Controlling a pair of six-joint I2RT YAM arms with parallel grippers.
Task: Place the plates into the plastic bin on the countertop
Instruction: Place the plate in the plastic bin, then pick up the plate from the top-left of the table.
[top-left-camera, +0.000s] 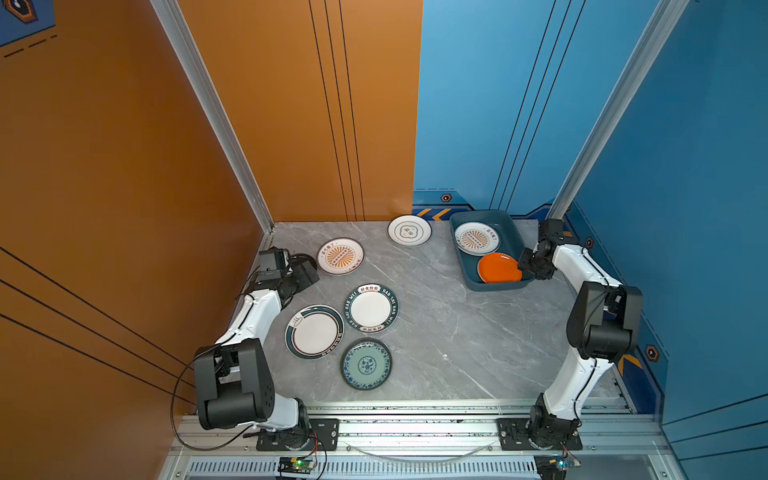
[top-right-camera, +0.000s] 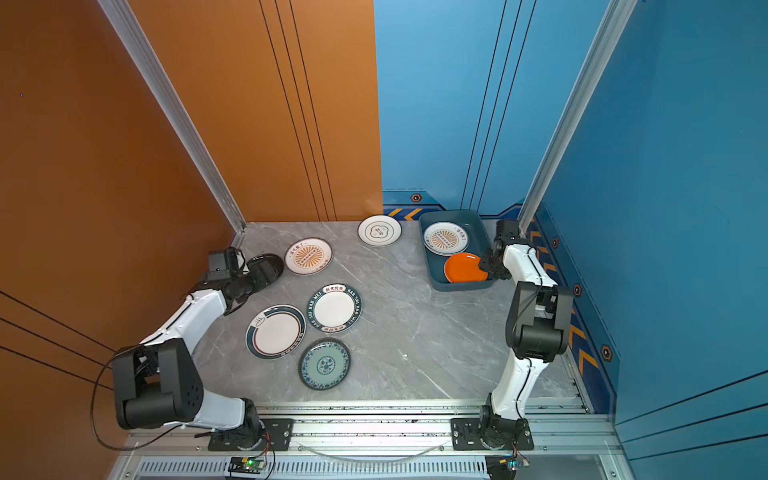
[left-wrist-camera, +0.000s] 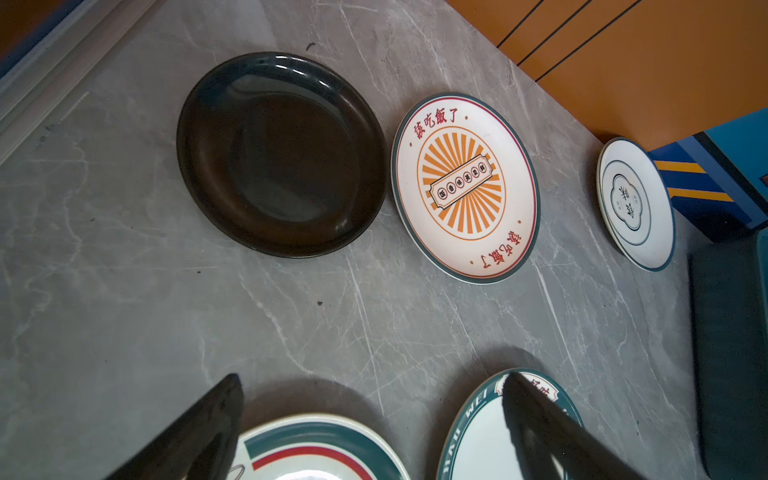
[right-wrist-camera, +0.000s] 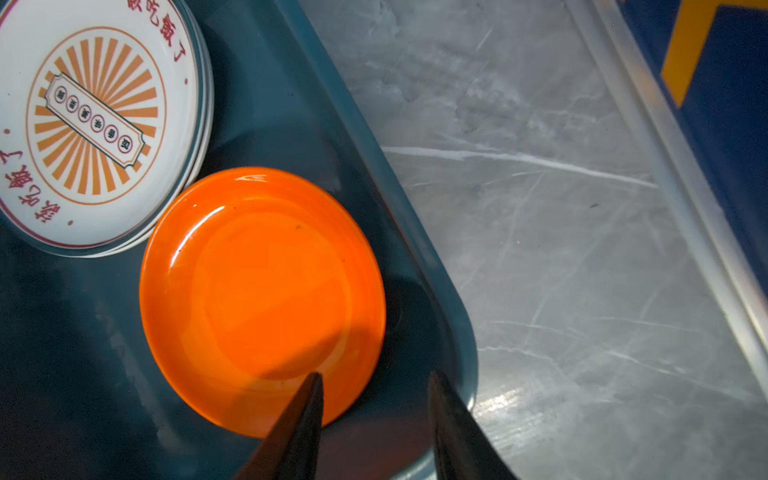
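Orange plate (right-wrist-camera: 262, 299), flat in the plastic bin (right-wrist-camera: 324, 124) beside the sunburst plate (right-wrist-camera: 95, 112), seemingly to fill the spare floor; right pincer (right-wrist-camera: 375, 374) parted over its rim, clamping nothing; left pincer (left-wrist-camera: 372, 376) wide open, empty, above the tabletop (left-wrist-camera: 124, 291) near the black plate (left-wrist-camera: 282, 153).

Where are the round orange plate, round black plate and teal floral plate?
Round orange plate (right-wrist-camera: 262, 299): right wrist view, its centre.
Round black plate (left-wrist-camera: 282, 153): left wrist view, its centre.
Round teal floral plate (top-left-camera: 366, 365): in a top view, central motif.
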